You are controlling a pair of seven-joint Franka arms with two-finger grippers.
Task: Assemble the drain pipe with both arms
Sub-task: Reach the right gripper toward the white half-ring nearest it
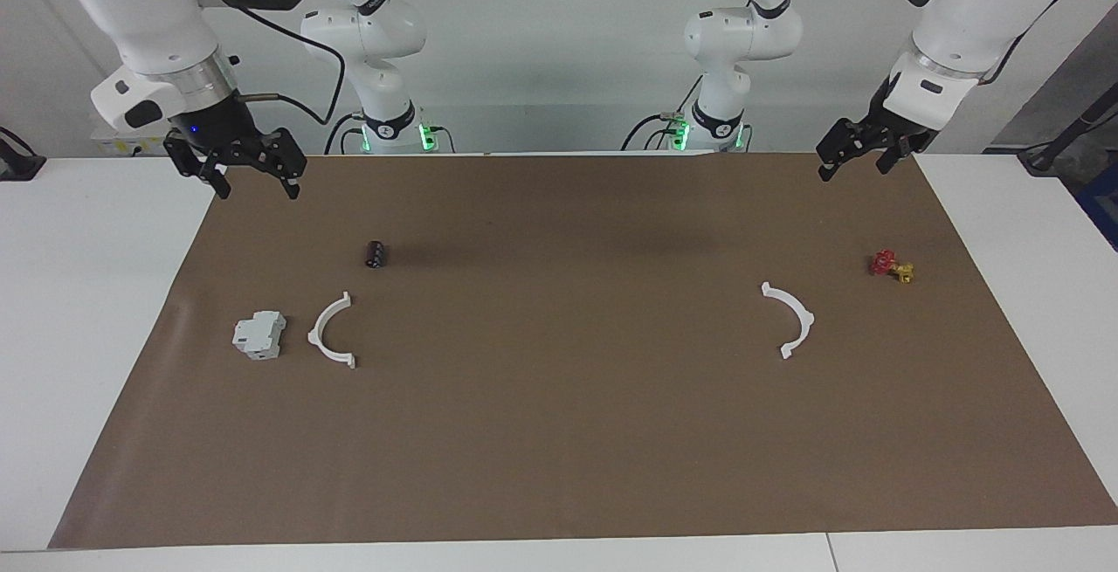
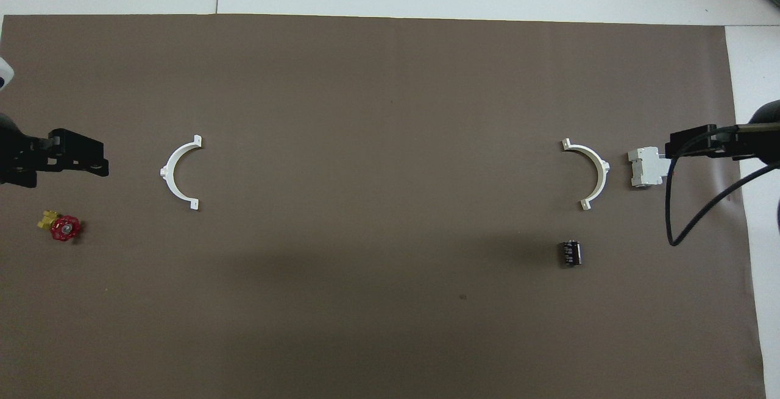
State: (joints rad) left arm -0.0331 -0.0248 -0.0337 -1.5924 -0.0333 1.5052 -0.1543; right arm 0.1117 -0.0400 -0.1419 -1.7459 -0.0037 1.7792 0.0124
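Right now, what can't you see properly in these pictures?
- Overhead view: both arms are cut off by the edges; only the left end effector and right end effector show.
- Overhead view: the right end effector covers a corner of the grey block.
- Half-ring tabs: too small for detail.

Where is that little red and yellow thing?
The red-and-yellow piece lies on the brown mat at the left arm's end, nearer the robots than the closest white half-ring.

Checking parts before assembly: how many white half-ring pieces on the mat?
2. One half-ring lies beside the grey block toward the right arm's end; the other half-ring lies toward the left arm's end. None look hidden.
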